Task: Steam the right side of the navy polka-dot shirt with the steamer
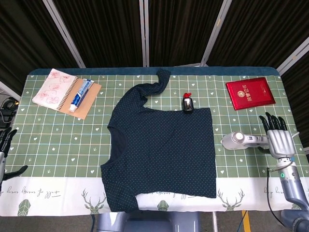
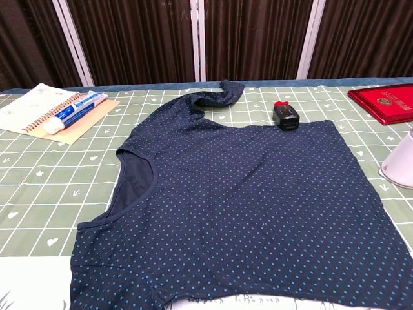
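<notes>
Steamer (image 1: 244,140) lying on its side on the green checked desk (image 1: 48,135), just off the right edge of the navy polka-dot shirt (image 1: 164,145), round white head toward the cloth and handle pointing out toward the desk's right end. From the chest view only a white corner of it peeks in at the right border. Right hand (image 1: 277,140) is right there at the handle's tip, fingers (image 1: 270,122) spread and pointing away from the robot; whether it is touching the handle I cannot tell, but nothing is gripped. Left hand (image 1: 6,150) sits off the desk's left edge, only partly in shot, fingers apart and holding nothing.

Shirt is laid out flat across the middle of the desk, neckline to the left, one sleeve curled up toward the far edge. A small black bottle with a red cap (image 1: 188,103) lies at the shirt's far hem, touching the fabric. Far right, a red booklet (image 1: 250,93) lies flat, well apart from the steamer. Far left, a spiral notebook (image 1: 54,89) sits on a brown sheet with a toothpaste tube (image 1: 80,94) lying beside it.
</notes>
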You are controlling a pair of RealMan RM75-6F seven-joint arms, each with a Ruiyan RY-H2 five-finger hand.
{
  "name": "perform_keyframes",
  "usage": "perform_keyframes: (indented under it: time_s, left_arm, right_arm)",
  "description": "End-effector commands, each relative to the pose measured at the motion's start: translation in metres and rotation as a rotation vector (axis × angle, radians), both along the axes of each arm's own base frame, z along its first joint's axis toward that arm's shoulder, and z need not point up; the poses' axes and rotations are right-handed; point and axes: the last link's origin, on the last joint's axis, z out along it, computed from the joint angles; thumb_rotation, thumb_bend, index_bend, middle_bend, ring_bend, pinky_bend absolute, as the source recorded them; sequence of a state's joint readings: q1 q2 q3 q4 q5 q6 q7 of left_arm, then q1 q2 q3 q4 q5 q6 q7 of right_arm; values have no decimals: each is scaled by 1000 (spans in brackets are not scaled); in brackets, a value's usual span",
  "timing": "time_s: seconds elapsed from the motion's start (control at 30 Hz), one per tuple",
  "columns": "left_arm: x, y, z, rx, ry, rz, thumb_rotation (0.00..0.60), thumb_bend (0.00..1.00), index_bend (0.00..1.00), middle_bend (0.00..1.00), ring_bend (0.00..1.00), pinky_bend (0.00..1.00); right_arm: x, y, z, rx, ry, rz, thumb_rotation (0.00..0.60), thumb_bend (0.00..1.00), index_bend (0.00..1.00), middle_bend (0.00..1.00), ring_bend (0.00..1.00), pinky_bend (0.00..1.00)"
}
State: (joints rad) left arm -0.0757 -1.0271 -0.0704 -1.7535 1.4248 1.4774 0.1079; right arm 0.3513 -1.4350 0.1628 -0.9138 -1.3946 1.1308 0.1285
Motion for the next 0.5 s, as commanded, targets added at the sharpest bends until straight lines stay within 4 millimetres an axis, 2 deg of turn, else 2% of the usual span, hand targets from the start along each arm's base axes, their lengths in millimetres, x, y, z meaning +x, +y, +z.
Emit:
perform_keyframes:
  time_s: [0.03,0.23,0.4,0.5]
  left_arm:
    - [-1,1,-1,-2,4,4,600,0,0,0,0,0]
    - [-2,2,-2,1,8,10,600,0,0,0,0,0]
    - [-3,3,-2,4,7,14,600,0,0,0,0,0]
    - [-3,4,-1,7,7,16,600,0,0,0,0,0]
  right_arm:
    - [-1,-7,-8,22,9,-2,600,7,44,24,0,0]
    - [-4,-20,-18,34,30,-15,600,63,67,44,0,0]
    - [-7,-28,-24,37,52,-27,600,199,102,79,0,23]
    - [-9,-31,-27,29,66,-30,600,248,114,92,2,29]
